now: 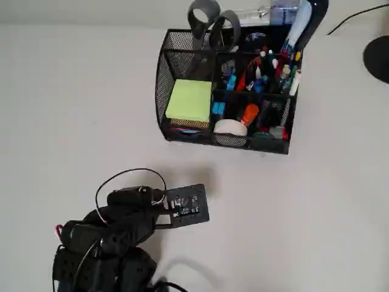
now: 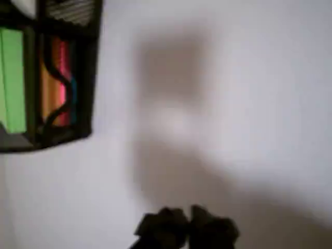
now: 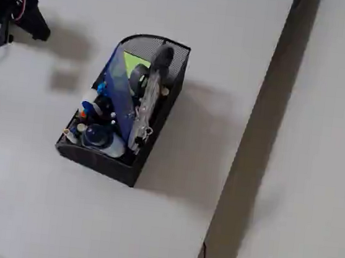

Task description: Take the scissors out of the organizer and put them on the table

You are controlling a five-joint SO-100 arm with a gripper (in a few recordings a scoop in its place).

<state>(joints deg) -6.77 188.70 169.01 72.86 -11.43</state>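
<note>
Scissors upright in the organizer, arm well apart at lower left of the overhead view.

The scissors (image 1: 209, 27), grey oval loops up, blades hidden, stand in the back compartment of the black mesh organizer (image 1: 164, 79), beside a lime sticky-note pad (image 1: 189, 100), coloured pens (image 1: 267, 70) and a white tape roll (image 1: 230, 127). The fingers (image 2: 189, 228) look narrow above bare surface (image 1: 316, 213), holding nothing.

1. Scissors (image 1: 209, 27): blades buried in the organizer (image 1: 182, 61), handle loops poking out at 12 o'clock in the overhead view.
2. Wrist view is blurred; gripper (image 2: 188, 228) cropped at 6 o'clock, jaws unreadable.
3. Organizer cut off at 9 o'clock there.
</note>
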